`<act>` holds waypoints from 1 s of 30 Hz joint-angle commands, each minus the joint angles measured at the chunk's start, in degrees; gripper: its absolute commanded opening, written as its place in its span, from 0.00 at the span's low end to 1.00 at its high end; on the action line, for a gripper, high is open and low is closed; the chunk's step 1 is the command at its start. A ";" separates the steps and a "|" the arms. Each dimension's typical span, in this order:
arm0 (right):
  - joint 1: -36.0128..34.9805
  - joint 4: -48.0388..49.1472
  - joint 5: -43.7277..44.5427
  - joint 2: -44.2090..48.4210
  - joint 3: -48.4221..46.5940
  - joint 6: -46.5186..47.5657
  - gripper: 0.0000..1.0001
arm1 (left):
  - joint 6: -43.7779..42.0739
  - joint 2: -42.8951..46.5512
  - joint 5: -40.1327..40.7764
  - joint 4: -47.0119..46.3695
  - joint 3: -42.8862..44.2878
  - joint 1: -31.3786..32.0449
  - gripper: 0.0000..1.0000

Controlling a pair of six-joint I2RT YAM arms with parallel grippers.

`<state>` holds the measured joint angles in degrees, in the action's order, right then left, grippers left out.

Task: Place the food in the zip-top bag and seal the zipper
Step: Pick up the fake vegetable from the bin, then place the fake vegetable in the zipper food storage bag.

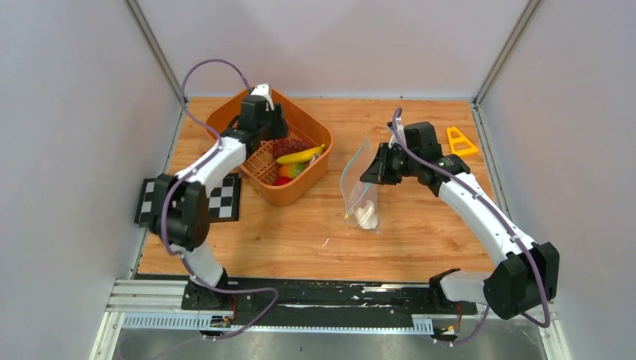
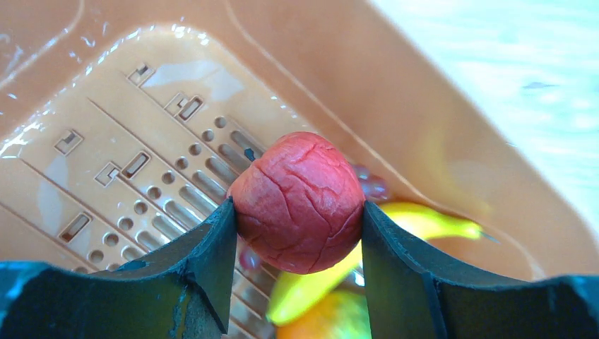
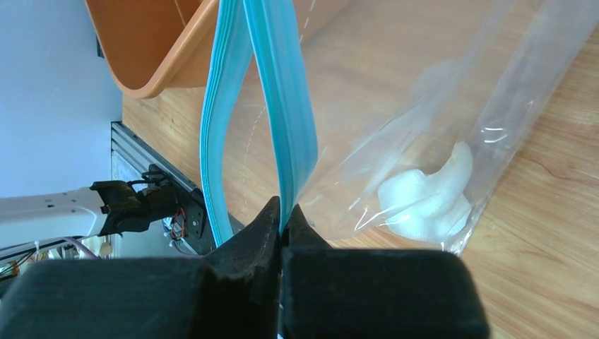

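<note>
Left arm: reaches into the orange basket (image 1: pixel 225 112) at the back left of the counter (image 1: pixel 420 240).

Left pincer (image 2: pixel 298 212): partly closed, holding. Both dark pads touch a red round fruit (image 2: pixel 297 201) with wrinkled skin, one pad on each side, gripping it about its middle. The fruit sits over the slotted basket floor, lifted clear of it.

Rest of the food in the basket: yellow banana (image 2: pixel 424 220) just behind and below the held fruit; an orange-green piece (image 2: pixel 325 321) at the bottom edge of the wrist view. The top view shows the banana (image 1: pixel 300 155) lying along the right wall, with dark red pieces (image 1: pixel 289 145) beside it.

Right pincer (image 3: pixel 282 212): shut tight on one lip of the teal zipper (image 3: pixel 286 106). The other lip (image 3: pixel 215 127) hangs free to its left, so the mouth gapes.

Zip-top bag (image 1: pixel 358 184): mid-counter, right of the basket and apart from it. Top edge is raised by the right pincer; the lower end rests on the wood.

White garlic-like piece (image 3: pixel 424 198): inside the bag, at its low end.

Other: yellow triangular piece (image 1: pixel 460 141) at the back right; checkerboard card (image 1: pixel 225 199) on the left edge.
</note>
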<state>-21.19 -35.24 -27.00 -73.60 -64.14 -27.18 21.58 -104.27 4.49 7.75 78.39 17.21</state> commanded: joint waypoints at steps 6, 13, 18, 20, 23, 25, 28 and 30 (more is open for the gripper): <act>0.10 2.90 2.57 2.71 0.80 -2.17 0.00 | -1.83 24.89 -16.36 -5.17 -8.39 9.78 0.39; 0.10 4.37 3.57 3.52 1.35 -3.91 0.00 | -10.15 32.11 -22.36 -5.99 -11.57 24.65 0.41; 0.07 5.03 2.70 4.12 1.60 -4.84 0.00 | -12.69 30.77 -23.36 -8.28 -14.08 28.92 0.41; 0.08 4.76 2.10 4.70 1.56 -4.64 0.00 | -14.43 29.35 -23.33 -6.72 -13.49 30.04 0.41; 0.03 4.58 1.12 5.73 1.56 -4.55 0.00 | -16.42 27.30 -21.18 -5.15 -12.80 32.01 0.42; 0.01 4.57 0.75 6.48 1.81 -4.60 0.00 | -16.99 25.94 -20.32 -5.00 -12.39 33.03 0.43; 0.01 3.94 0.73 7.36 1.85 -4.48 0.00 | -18.60 24.07 -15.65 -3.59 -11.83 34.70 0.43; 0.01 3.23 1.23 7.93 1.83 -4.22 0.00 | -19.53 22.87 -9.54 -1.08 -11.22 35.50 0.43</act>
<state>-20.88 -33.87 -24.27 -68.10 -62.15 -30.79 5.89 -79.20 -14.11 3.31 64.60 50.78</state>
